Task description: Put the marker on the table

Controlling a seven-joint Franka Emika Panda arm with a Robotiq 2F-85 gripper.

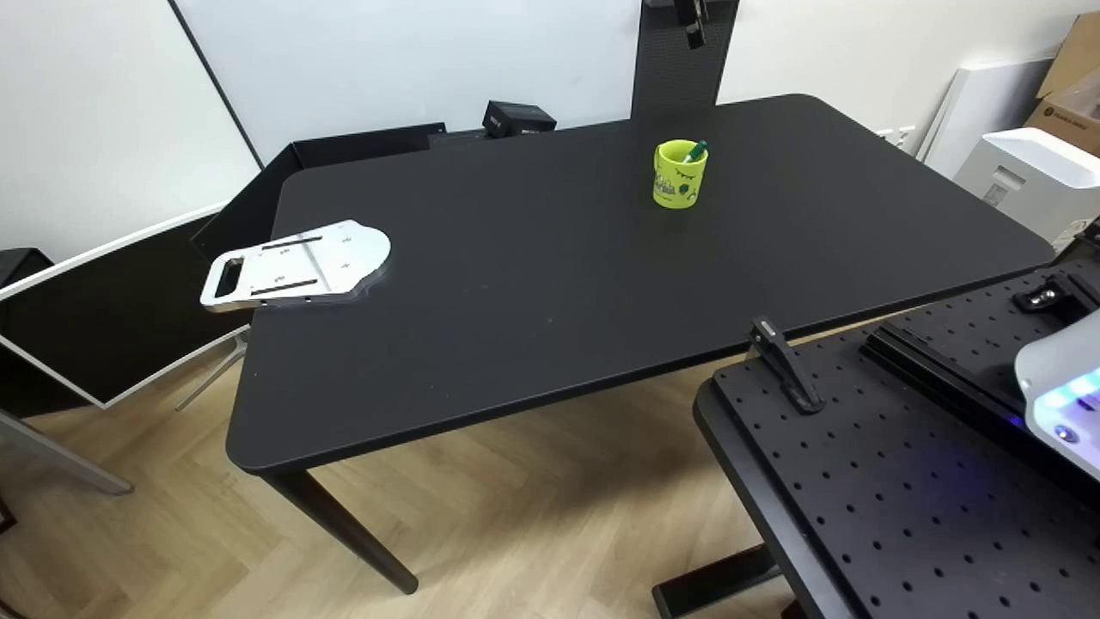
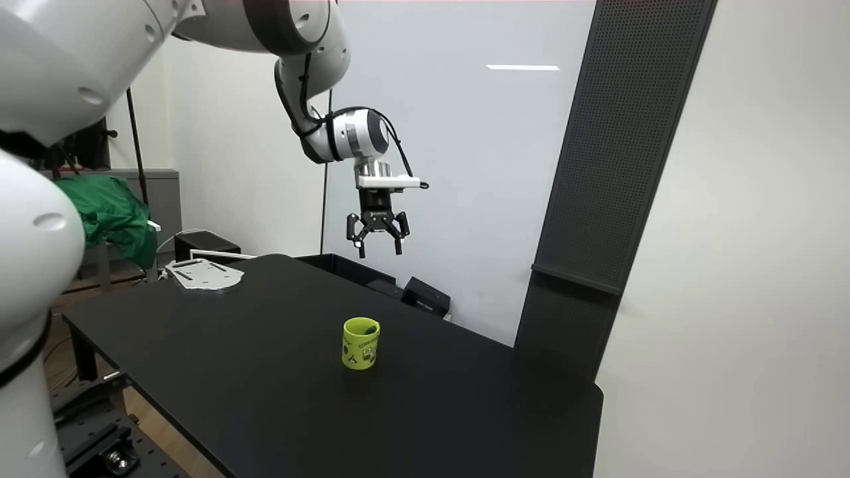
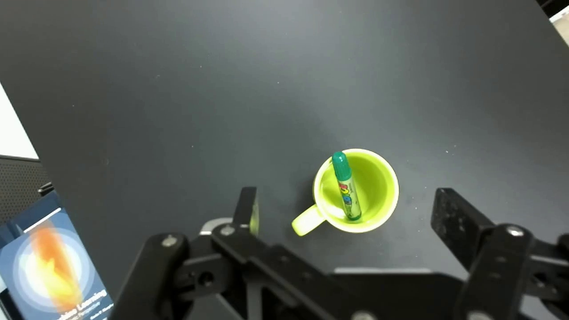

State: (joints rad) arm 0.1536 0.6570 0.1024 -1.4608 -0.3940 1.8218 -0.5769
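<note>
The marker has a teal-green cap and a pale printed barrel. It leans inside the yellow-green cup, cap up against the rim. Its cap end also shows in both exterior views. The cup stands upright on the black table, seen in both exterior views. My gripper is open and empty, well above the table. In the wrist view the cup and marker appear between the spread fingers, below them and not touched. A part of the gripper shows at the top in an exterior view.
A white plate with a handle slot overhangs a table edge. A black box stands behind the table. A blue printed surface shows beside the table in the wrist view. A perforated black board lies near the front edge.
</note>
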